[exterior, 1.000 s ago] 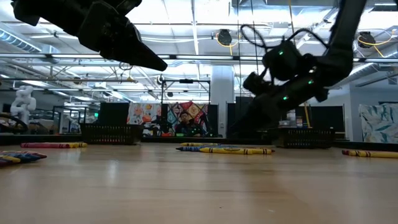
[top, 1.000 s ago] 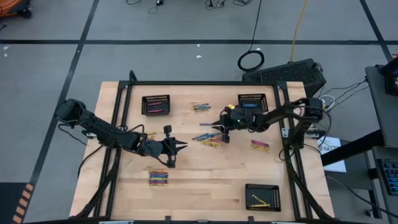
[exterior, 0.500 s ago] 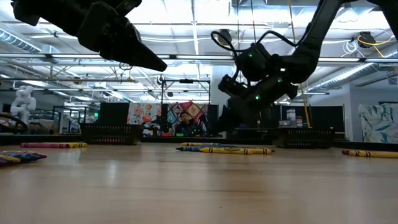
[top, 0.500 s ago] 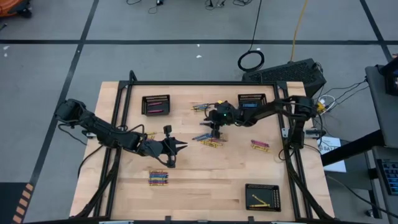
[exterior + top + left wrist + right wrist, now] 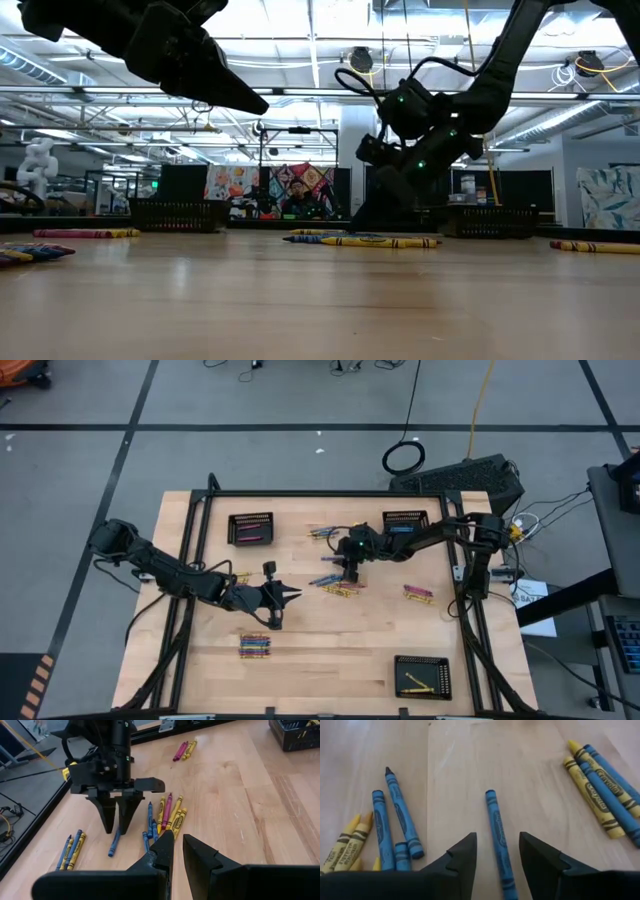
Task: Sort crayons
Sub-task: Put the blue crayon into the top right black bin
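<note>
Blue is the colour you are lining up on: your right gripper (image 5: 497,857) is hanging low over the middle of the counter (image 5: 330,650) with its fingers apart, straddling a single blue crayon (image 5: 498,837) lying flat just beside the mixed cluster (image 5: 167,815). You are in the reach-to-grasp step, so next comes a short descent and a close, probably without nudging its neighbours. Your left gripper (image 5: 177,851) is waiting nearby, fingers nearly together and empty.

A robotics lab in a large industrial hall. A wooden table (image 5: 330,650) in a black metal frame stands on grey floor (image 5: 80,470) marked with dark tape lines, cables (image 5: 404,457) trailing across it. Beyond, exposed ceiling trusses (image 5: 300,95), strip lights and colourful wall art (image 5: 285,190).
</note>
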